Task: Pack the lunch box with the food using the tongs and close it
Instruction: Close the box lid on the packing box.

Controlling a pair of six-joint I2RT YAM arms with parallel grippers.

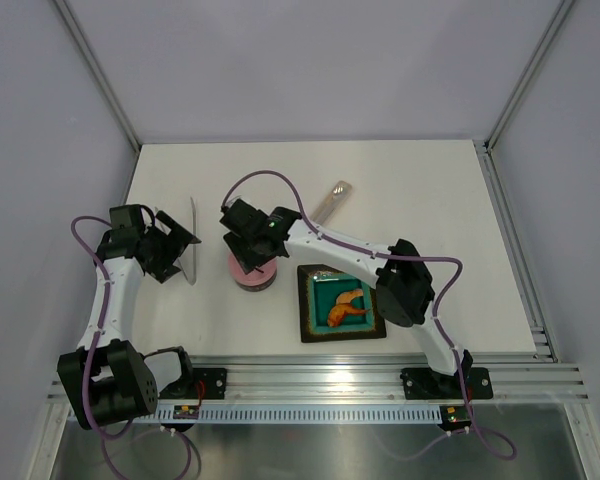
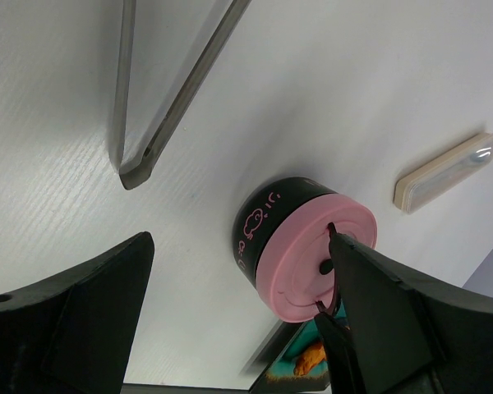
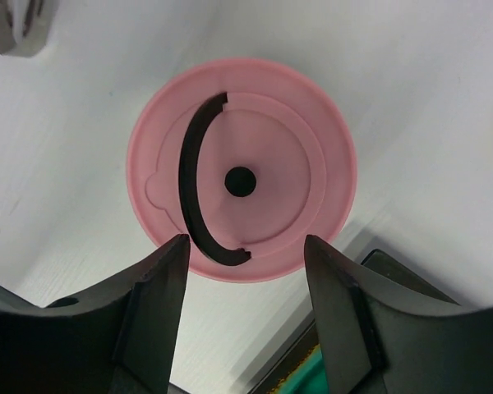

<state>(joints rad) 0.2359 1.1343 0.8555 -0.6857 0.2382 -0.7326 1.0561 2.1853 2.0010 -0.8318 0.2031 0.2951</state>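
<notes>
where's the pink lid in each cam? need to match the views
Top external: pink lid centre-left, partly hidden, just left of the teal plate.
Left wrist: lid right of centre, sitting on the black tin; plate corner at the bottom edge.
Right wrist: lid fills the centre, seen from above; plate corner at the bottom edge.
Shared landmark: the teal plate.

Lid [image 3: 292, 160] seemingly on lunch box [image 2: 267, 220], tongs [image 2: 191, 82] left
</notes>
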